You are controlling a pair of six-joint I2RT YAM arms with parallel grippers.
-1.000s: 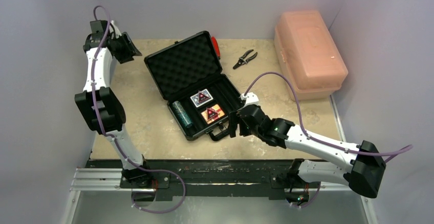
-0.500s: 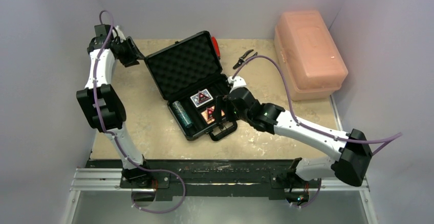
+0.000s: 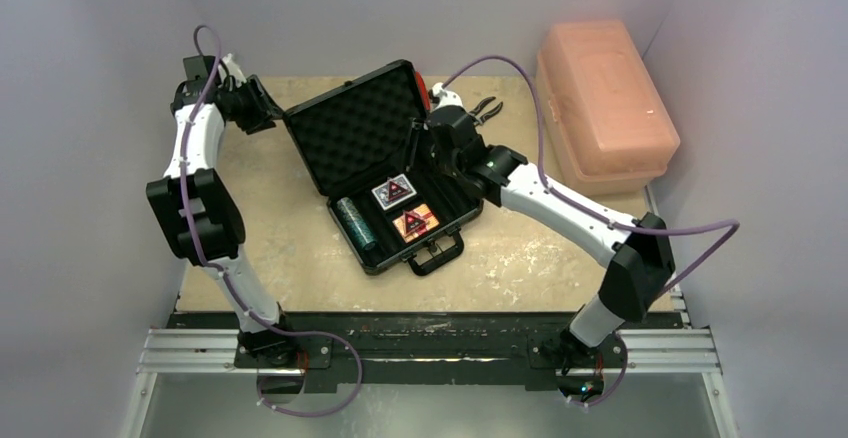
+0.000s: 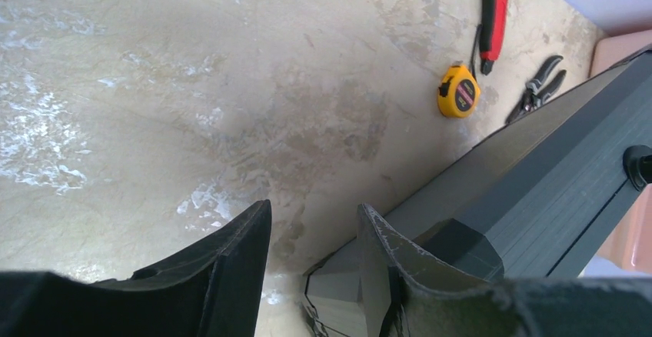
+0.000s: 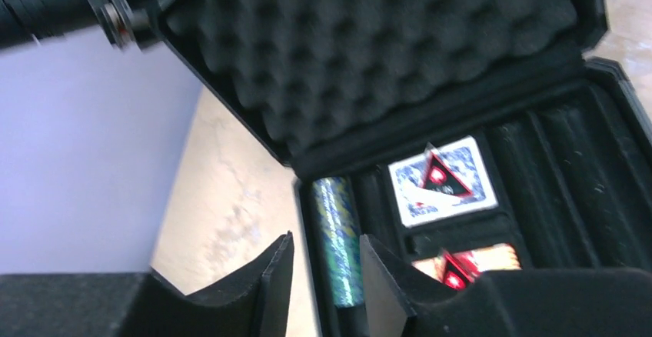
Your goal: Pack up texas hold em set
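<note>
**A:** How far along is the packing?

**B:** The briefcase [image 3: 395, 255] sits mid-table [image 3: 300, 248] with its lid [image 3: 350, 138] up, leaning toward the far left corner. The left gripper [image 4: 311, 214] is at the lid's left corner, fingers partly apart. Whether they pinch it cannot be told.

**A:** And the right gripper [image 5: 327, 241]?

**B:** It hovers over the case's right side, fingers narrowly apart, holding nothing.

**A:** And the contents?

**B:** The teal chip roll [image 3: 354, 221] fills the left slot. Beside it lie the blue deck [image 3: 393, 192] and the orange-red deck [image 3: 415, 222], each with a triangle [image 5: 440, 179] on top. Probably only closing and latching the lid remain.
</note>
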